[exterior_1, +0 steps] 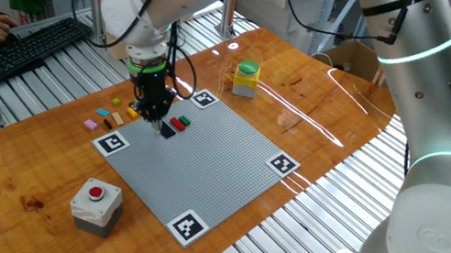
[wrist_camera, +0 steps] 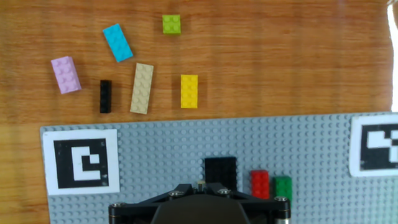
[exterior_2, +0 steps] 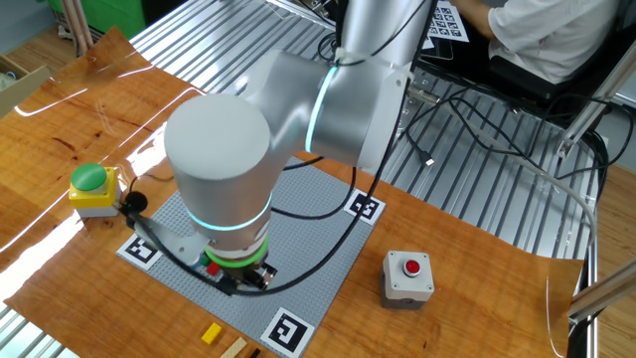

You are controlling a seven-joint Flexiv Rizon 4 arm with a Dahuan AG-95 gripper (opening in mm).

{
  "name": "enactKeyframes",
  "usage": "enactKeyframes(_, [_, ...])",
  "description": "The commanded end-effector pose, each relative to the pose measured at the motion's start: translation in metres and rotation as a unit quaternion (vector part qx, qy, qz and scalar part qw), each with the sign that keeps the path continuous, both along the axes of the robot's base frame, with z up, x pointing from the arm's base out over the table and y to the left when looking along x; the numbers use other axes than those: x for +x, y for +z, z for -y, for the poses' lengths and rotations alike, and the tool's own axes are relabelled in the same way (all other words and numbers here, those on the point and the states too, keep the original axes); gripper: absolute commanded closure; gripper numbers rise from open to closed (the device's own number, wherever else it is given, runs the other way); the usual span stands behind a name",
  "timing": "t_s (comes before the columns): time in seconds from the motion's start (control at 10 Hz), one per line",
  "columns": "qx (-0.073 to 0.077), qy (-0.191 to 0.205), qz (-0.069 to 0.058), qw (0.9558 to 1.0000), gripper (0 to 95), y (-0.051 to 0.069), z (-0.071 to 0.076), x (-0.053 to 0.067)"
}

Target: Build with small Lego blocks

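Hand view is showing the Lego blocks in two groups. On the grey baseplate (wrist_camera: 186, 155), a black brick (wrist_camera: 220, 172) is sitting just ahead of the gripper (wrist_camera: 202, 185), with a red brick (wrist_camera: 260, 183) and a green brick (wrist_camera: 283, 186) side by side to its right, not quite touching each other and a little apart from the black one. Six more are lying loose on the wooden table (wrist_camera: 280, 62) beyond the plate's edge: a pink brick (wrist_camera: 66, 74), a thin black bar (wrist_camera: 106, 96), a tan brick (wrist_camera: 142, 88), a yellow brick (wrist_camera: 189, 91), a blue brick (wrist_camera: 118, 43) lying at a slant, and a lime brick (wrist_camera: 171, 24) farthest out.

The gripper is pointing straight down over the plate, its jaws closed together; its tips are hiding behind the housing in hand view, so whether they are touching the black brick cannot be told.

Square black-and-white markers are sitting at the plate's corners, one (wrist_camera: 81, 162) to the left of the gripper and one (wrist_camera: 375, 144) to the right. From one fixed view, a yellow box with a green top (exterior_1: 246, 78) is standing on the table beyond the plate, and a grey box with a red button (exterior_1: 96, 205) is standing near the plate's other side.
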State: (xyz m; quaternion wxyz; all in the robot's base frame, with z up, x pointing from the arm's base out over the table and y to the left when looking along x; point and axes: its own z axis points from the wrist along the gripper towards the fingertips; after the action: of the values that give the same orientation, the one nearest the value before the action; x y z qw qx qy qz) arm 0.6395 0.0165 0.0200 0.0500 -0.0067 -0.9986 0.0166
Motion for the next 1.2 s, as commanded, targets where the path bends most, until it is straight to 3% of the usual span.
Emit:
enactKeyframes(0.1, [0.001,-0.002,-0.002,1.0,95.0,0.001,0.0,0.001])
enactKeyframes(0.6, [-0.004,-0.006,0.001,1.0,95.0,0.003,0.0,0.014])
enactKeyframes(1.2, [-0.006,0.009,0.002,0.9999,95.0,-0.002,0.014,0.018])
